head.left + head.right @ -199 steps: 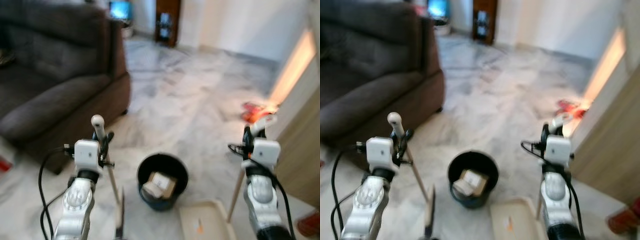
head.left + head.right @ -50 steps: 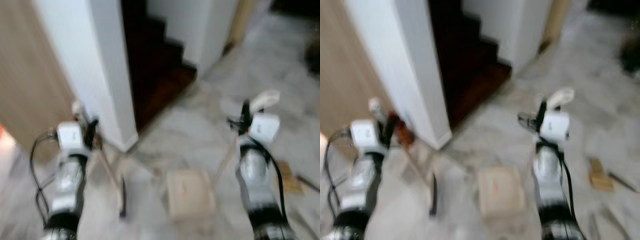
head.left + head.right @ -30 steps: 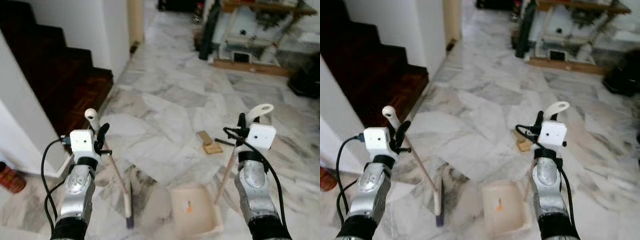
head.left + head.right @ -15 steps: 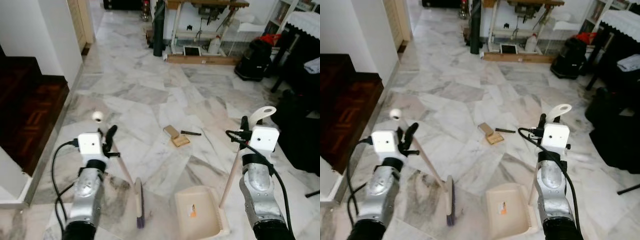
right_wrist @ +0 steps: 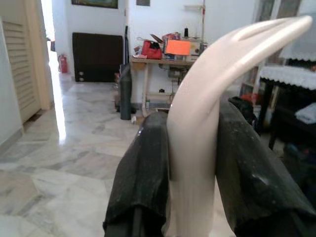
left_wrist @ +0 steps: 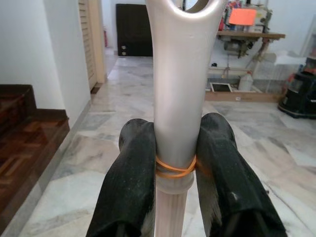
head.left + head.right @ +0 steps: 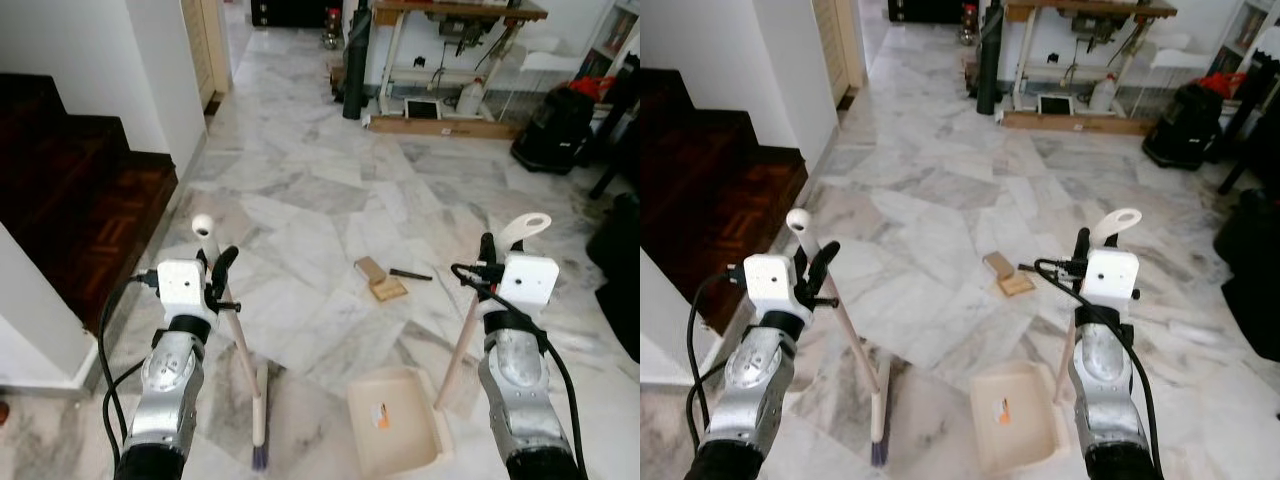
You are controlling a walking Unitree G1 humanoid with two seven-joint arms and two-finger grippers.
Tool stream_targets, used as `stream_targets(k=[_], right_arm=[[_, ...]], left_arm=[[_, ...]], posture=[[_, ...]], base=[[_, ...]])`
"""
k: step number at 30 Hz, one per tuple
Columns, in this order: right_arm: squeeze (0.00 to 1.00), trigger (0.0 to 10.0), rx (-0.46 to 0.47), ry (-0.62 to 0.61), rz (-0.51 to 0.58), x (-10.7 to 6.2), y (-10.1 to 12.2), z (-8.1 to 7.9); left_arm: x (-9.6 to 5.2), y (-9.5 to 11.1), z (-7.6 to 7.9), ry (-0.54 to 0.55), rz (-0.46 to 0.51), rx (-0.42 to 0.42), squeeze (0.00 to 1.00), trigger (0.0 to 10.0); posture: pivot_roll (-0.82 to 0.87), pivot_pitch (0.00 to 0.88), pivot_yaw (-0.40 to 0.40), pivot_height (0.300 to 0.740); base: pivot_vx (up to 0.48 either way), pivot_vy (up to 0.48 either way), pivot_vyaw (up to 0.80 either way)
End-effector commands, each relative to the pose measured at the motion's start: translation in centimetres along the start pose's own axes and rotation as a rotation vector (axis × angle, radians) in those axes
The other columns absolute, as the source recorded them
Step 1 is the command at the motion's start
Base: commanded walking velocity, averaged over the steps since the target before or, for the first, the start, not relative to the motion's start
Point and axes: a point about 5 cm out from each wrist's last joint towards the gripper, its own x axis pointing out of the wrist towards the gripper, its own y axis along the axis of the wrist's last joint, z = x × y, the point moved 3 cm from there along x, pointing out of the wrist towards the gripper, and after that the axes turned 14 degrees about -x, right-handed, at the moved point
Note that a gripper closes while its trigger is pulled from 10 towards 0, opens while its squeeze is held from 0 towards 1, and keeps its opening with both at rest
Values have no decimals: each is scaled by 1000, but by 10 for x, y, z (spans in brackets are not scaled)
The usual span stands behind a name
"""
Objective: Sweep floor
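— Where is the broom [image 7: 243, 362]?
— In the left gripper [image 6: 177, 163]; both black fingers [image 6: 132, 183] are clamped on the pale handle near its top, an orange rubber band just between them; the stick slants down to the bristle head, which rests on the marble floor [image 7: 310, 215] in front of the robot's left side.

— And the other arm?
— The right gripper [image 5: 191, 148] is closed on the cream handle of the dustpan [image 7: 395, 434]; the handle's curved, looped end rises above the fingers; the pan itself sits flat on the floor, just right of the broom head, a small orange mark on its inside.

— Any litter?
— A small tan block and a flat brown scrap [image 7: 379, 281] lie together ahead of the dustpan, with a thin dark stick [image 7: 410, 274] just beside them; all are well apart from the broom.

— Surroundings?
— Dark wooden stairs [image 7: 70, 190] on the left behind a white wall; a work table [image 7: 455, 40] with clutter at the far end; dark bags [image 7: 552, 130] to the right.
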Motion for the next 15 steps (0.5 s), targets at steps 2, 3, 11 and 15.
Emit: stream_targets(k=[2, 3, 11, 15], right_arm=[[0, 10000, 39, -24, 43, 3, 14, 1], [0, 10000, 40, -23, 42, 2, 14, 1], [0, 10000, 53, -7, 30, -4, 10, -1], [0, 10000, 55, -8, 43, -2, 14, -3]], left_arm=[[5, 15, 5, -41, 44, 24, 0, 10000], [6, 15, 5, -42, 43, 27, 0, 10000], [7, 15, 11, -68, 34, 26, 0, 10000], [7, 15, 11, -73, 29, 28, 0, 10000]], posture=[[-19, 0, 2, 740], [-19, 0, 2, 740], [-17, 0, 12, 740], [-17, 0, 9, 740]], base=[[326, 0, 0], [326, 0, 0], [328, 0, -481], [328, 0, 0]])
